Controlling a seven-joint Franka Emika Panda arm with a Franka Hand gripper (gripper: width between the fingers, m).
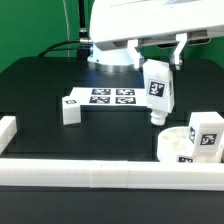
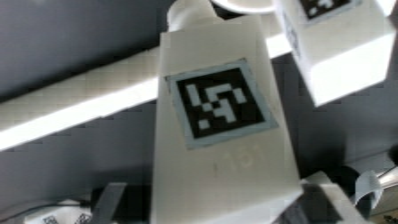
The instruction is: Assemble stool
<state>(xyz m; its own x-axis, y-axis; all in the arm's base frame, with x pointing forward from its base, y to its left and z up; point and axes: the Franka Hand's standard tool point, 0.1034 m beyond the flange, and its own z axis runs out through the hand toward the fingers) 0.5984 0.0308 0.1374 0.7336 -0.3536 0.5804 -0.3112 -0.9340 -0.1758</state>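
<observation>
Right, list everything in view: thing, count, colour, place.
held leg: one, white with black tag, hanging above the table beside the marker board.
lying leg: one, white, tagged, at the marker board's end on the exterior view's left.
upright leg: one, white, tagged, standing on the seat.
seat: one, white round disc, front of table, exterior view's right.
marker board: one, white, four tags, mid-table.
edge bars: at least two, white, table's front and exterior view's left.
table: one, black.
gripper: one, white arm, shut on the held leg.
</observation>
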